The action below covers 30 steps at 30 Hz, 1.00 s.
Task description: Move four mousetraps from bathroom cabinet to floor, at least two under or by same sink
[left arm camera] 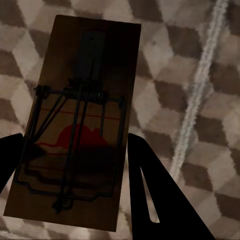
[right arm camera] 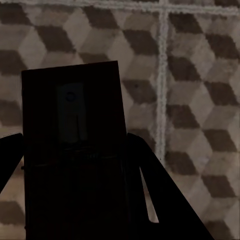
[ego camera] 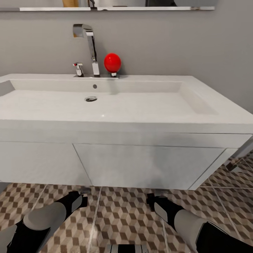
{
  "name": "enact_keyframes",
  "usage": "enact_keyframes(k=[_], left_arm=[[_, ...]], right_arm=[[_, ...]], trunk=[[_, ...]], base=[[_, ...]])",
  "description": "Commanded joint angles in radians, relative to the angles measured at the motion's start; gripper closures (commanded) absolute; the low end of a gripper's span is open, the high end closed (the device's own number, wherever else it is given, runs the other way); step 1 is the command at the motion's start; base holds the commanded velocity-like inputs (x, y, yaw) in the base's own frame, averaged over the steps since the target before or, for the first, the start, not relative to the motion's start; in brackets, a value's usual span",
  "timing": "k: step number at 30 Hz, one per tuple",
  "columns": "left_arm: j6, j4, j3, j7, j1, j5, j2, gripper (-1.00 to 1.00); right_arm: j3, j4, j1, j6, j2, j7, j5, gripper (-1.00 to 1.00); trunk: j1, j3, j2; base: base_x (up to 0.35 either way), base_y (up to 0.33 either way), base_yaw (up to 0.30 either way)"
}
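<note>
Bathroom floor (ego camera: 123, 214): brown, beige, grey cube pattern, pale grout. Sink (ego camera: 218, 121) white. Ball by the tap (ego camera: 112, 62) red. Mousetrap (left arm camera: 85, 115) brown, red print; other mousetrap (right arm camera: 75, 150) near-black in shadow.

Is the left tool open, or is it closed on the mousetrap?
Closed on it: the left tool has its two dark fingers against both long edges of the flat brown wooden mousetrap, above the cube-patterned tile floor.

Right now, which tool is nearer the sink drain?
Left, though only slightly. The left tool sits almost straight below the drain, low over the floor tiles; the right tool is at a similar height but off to the right.
</note>
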Motion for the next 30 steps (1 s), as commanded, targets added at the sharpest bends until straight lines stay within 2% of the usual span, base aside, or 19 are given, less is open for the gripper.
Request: enact_keyframes(k=[1,5,8,13,15,17,25,30], left_arm=[[0.004,-0.001,-0.009,0.005,-0.001,0.006,0.0,1.0],[0.004,-0.001,-0.008,0.005,-0.001,0.006,-0.002,1.0],[-0.006,-0.001,-0.009,0.005,0.0,0.006,-0.003,1.0],[-0.108,-0.002,-0.009,0.005,0.003,0.005,-0.006,1.0],[-0.123,-0.003,-0.01,0.005,0.004,0.005,-0.009,1.0],[-0.129,-0.004,-0.01,0.005,0.004,0.004,-0.016,1.0],[-0.137,-0.004,-0.01,0.004,0.003,0.003,-0.045,1.0],[-0.14,-0.004,-0.012,0.004,0.002,0.003,-0.083,1.0]], right_arm=[[0.008,-0.002,0.0,0.004,0.0,-0.004,-0.009,1.0],[0.007,-0.002,0.0,0.003,-0.001,-0.006,-0.01,1.0],[0.006,-0.002,0.0,-0.016,0.001,-0.007,-0.012,1.0],[0.008,0.014,-0.001,-0.175,0.009,-0.059,-0.015,1.0],[0.009,0.017,-0.001,-0.194,0.011,-0.069,-0.015,1.0],[0.009,0.018,0.0,-0.202,0.011,-0.073,-0.015,1.0],[0.004,0.019,0.0,-0.207,0.008,-0.076,-0.016,1.0],[0.003,0.019,0.0,-0.208,0.006,-0.076,-0.016,1.0]], trunk=[[0.0,-0.005,-0.001],[0.002,-0.02,-0.002],[0.002,-0.02,-0.002],[0.003,-0.032,-0.002],[0.004,-0.04,-0.003],[0.005,-0.047,-0.003],[0.005,-0.047,-0.003],[0.007,-0.063,-0.004]], base=[[0.0,0.0,0.0],[0.0,0.0,0.0],[0.0,0.0,0.0],[0.0,0.0,0.0],[0.0,0.0,0.0],[0.0,0.0,0.0],[0.0,0.0,0.0],[0.0,0.0,0.0]])
